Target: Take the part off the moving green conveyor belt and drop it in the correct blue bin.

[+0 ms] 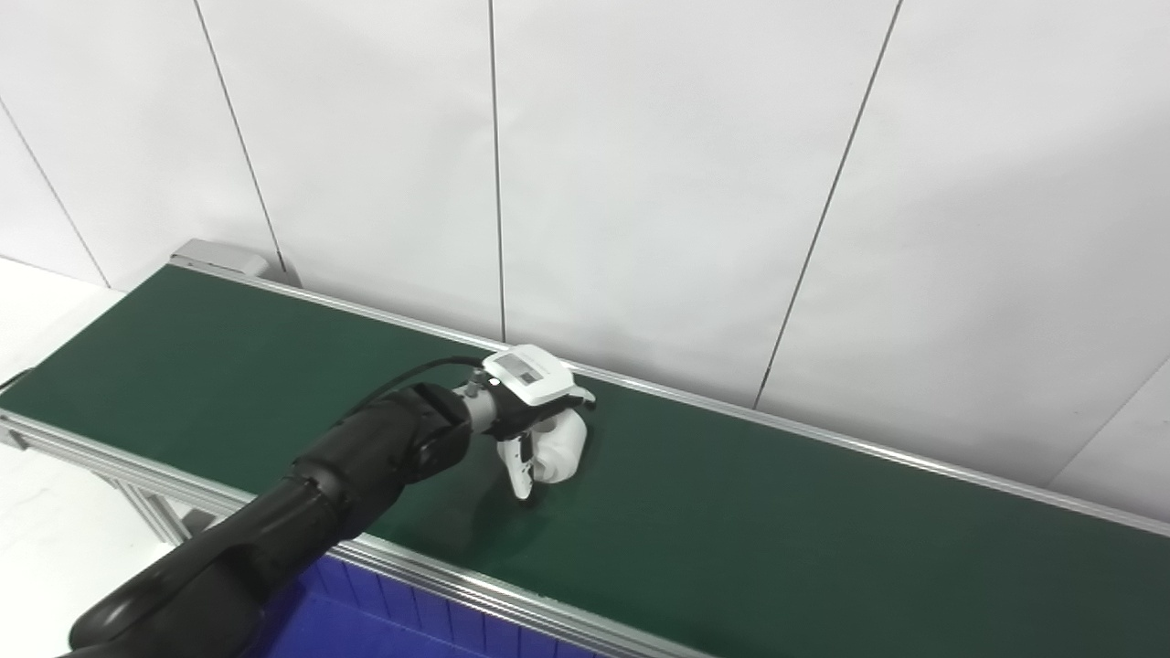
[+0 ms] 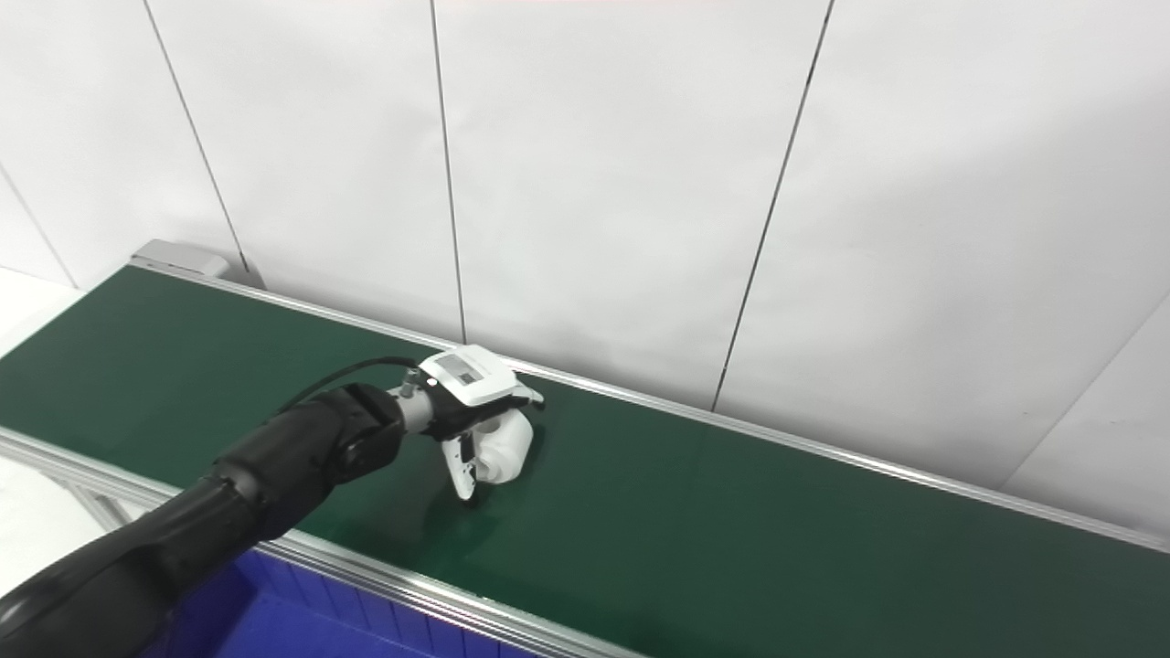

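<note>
My left hand [image 1: 535, 411] reaches out over the green conveyor belt [image 1: 777, 530], its white back facing up. Its fingers curl down around a white rounded part [image 1: 562, 448] that rests on the belt under the palm; it also shows in the right eye view [image 2: 505, 448]. The thumb points down to the belt on the near side of the part. The far side of the part is hidden by the hand. My right hand is out of sight.
A blue bin [image 1: 366, 621] sits below the belt's near rail at the bottom left. The belt's aluminium rails [image 1: 512, 599] run along both long sides. A white panelled wall stands right behind the belt.
</note>
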Robot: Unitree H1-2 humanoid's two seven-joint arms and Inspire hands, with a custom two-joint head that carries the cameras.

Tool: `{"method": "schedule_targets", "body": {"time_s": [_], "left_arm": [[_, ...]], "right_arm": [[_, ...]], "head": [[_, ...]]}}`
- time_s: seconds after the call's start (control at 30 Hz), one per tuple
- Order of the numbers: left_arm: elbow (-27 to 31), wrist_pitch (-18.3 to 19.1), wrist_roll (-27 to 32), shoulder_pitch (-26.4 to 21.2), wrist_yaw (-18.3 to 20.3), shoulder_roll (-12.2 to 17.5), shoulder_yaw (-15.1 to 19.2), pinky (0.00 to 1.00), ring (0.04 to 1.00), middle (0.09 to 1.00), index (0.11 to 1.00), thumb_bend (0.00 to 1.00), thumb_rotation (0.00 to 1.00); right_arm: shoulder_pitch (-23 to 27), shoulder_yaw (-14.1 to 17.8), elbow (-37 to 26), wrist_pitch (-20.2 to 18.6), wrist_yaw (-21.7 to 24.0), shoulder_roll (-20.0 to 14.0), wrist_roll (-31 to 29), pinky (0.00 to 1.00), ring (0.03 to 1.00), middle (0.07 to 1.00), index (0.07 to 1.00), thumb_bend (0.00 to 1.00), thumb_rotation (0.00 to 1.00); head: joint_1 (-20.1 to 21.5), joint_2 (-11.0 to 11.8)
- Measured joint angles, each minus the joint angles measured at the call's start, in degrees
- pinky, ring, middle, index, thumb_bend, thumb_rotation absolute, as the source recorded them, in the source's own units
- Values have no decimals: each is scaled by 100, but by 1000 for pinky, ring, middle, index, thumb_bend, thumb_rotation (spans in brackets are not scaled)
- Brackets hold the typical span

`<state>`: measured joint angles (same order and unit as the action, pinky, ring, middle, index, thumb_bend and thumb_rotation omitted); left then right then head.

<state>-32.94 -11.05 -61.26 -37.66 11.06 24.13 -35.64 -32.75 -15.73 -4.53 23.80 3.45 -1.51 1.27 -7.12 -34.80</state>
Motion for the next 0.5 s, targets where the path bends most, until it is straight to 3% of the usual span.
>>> {"method": "schedule_targets", "body": {"time_s": [0.07,0.17,0.43,0.5], "left_arm": [[-95,-125,-91,-91,-202,-5,-155,466,436,489,516,575,5],[-196,-221,-152,-120,-495,-65,-205,394,370,437,516,527,0],[-8,-218,-37,-136,-186,-82,-180,276,303,404,511,517,0],[36,-218,23,-133,-122,-80,-141,246,273,458,489,524,0]], "right_arm": [[0,-5,-22,0,1,1,-2,983,935,967,1000,923,1000],[-8,-15,-43,0,2,1,-8,982,933,967,1000,924,1000],[-19,-61,-67,0,12,2,-60,989,936,963,1000,916,1000],[-19,-63,-67,0,12,3,-88,989,936,961,1000,919,1000]], "head": [[0,-18],[17,-44],[0,-88],[0,-97]]}}
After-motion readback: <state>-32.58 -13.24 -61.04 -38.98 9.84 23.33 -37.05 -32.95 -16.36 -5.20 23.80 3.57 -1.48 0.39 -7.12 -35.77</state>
